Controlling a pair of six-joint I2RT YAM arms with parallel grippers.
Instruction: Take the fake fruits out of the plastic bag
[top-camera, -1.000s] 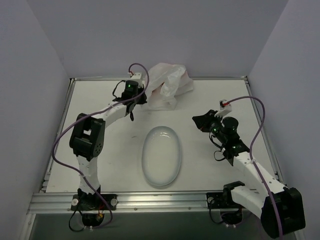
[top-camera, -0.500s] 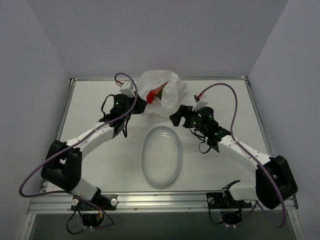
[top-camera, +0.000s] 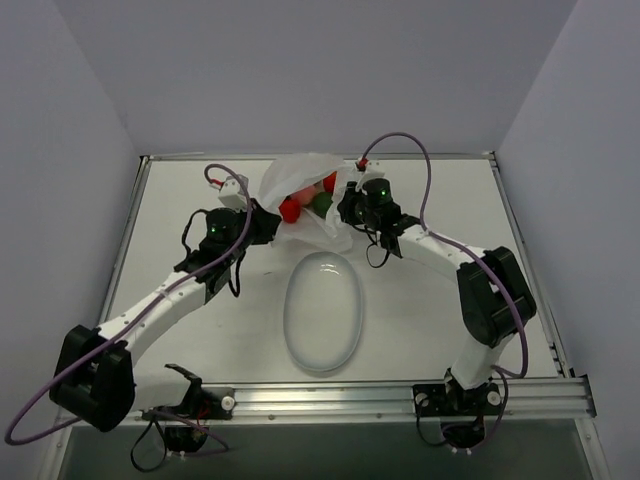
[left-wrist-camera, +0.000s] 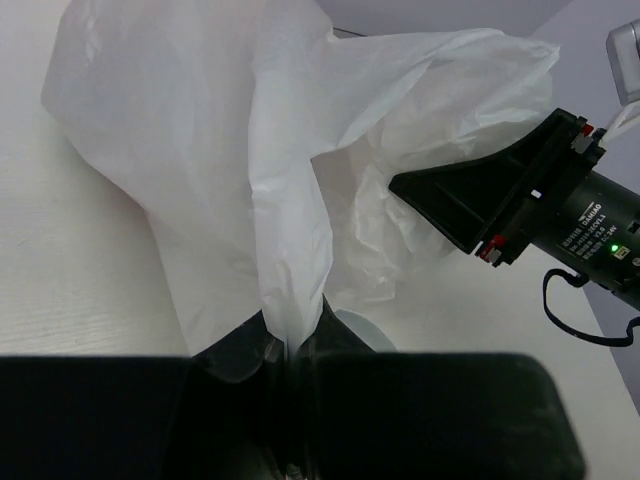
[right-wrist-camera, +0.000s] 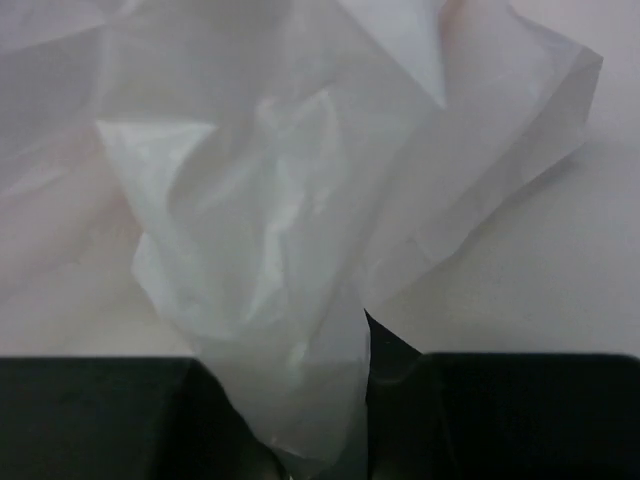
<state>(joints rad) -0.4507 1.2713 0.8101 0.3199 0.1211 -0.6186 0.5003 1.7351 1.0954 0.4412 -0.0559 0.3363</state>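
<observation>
Tabletop (top-camera: 430, 320), far edge: bag (top-camera: 300, 172) now pulled open from both sides.
Right pincer (top-camera: 347, 206) has swung in; it and left pincer (top-camera: 266, 222) each clamp bag film, red fruit (top-camera: 290, 210) and green fruit (top-camera: 321, 202) exposed.

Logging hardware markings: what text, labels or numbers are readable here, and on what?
"DAMIAO", barely legible: white print on the right arm's black wrist housing, left wrist view.
Smaller line beside it: too small to read.
No text on the thin crinkled translucent white plastic bag or the smooth white oval plate.
</observation>
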